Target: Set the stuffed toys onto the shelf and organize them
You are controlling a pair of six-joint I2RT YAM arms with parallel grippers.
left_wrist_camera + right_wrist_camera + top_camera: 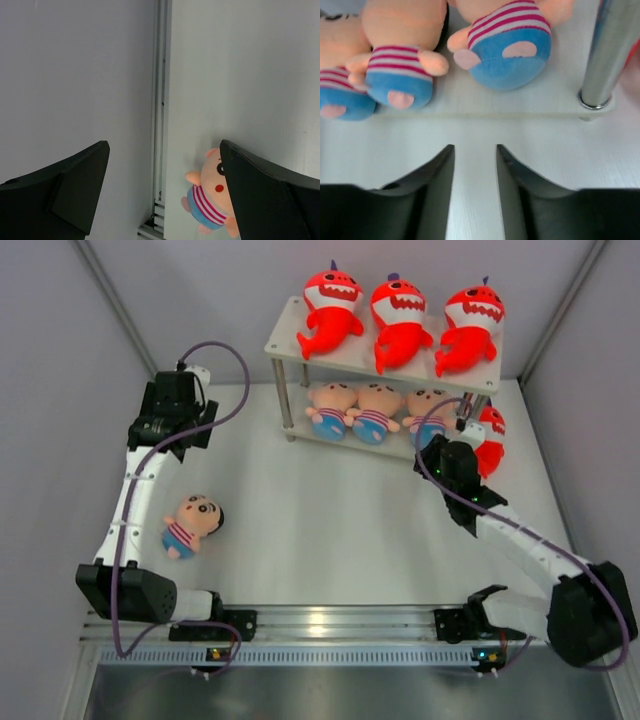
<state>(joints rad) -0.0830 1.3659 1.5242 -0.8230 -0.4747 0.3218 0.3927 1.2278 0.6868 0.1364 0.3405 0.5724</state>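
Your right gripper [475, 150] is hovering narrowly parted and empty just before the shelf's [283, 337] lower board, where plush, round shelved dolls [510, 60] are crowding the slick white surface. Pushing in, you are risking clipping the smooth metal leg [610, 50] or shoving them askew. Your left gripper [164, 147] is gaping wide and empty, while the loose boy doll [190, 523] is lying on the table [330, 510] beside that arm.

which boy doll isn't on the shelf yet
The boy doll lying on the table beside the left arm; the other three sit on the shelf's lower tier.
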